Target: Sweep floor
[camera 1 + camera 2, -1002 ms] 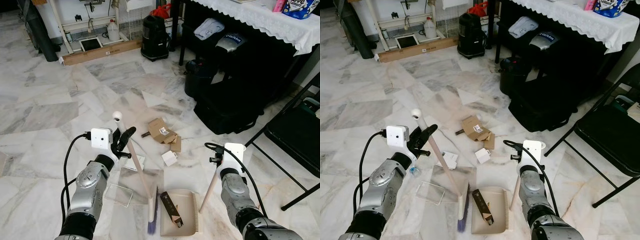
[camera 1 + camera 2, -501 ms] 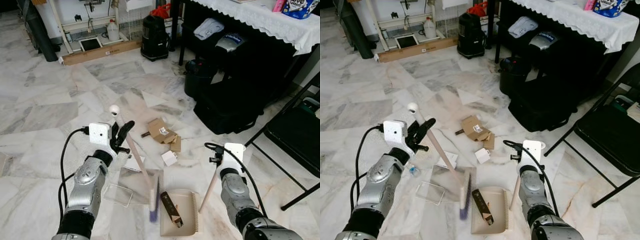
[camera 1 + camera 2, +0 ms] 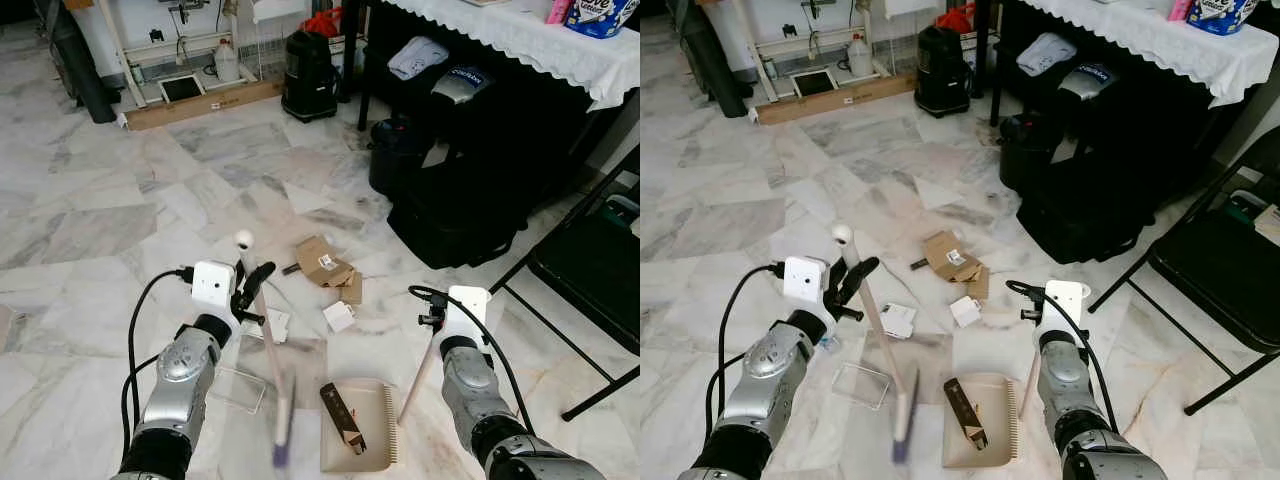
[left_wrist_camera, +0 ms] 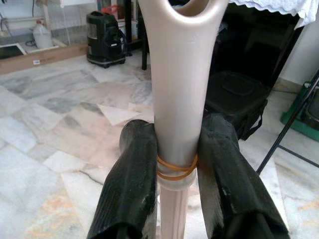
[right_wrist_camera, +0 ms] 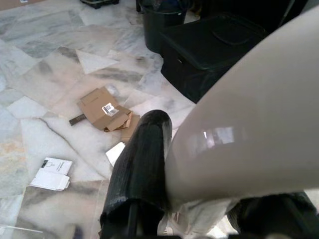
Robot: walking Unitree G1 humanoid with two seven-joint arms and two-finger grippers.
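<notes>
Left gripper (image 4: 177,164) clamps broom handle (image 3: 262,330) | brush (image 3: 283,428) swung back to dustpan's (image 3: 372,440) 9 o'clock (blurred, mid-stroke) | right gripper (image 5: 164,189) grips dustpan handle (image 3: 417,378) | cardboard scraps (image 3: 328,266) at 12 remain unswept.

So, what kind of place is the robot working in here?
Probably a room in a home, used partly for storage: a marble tile floor, a table with a white lace cloth and black bags beneath it, and a black folding chair. Cardboard scraps litter the floor.
</notes>
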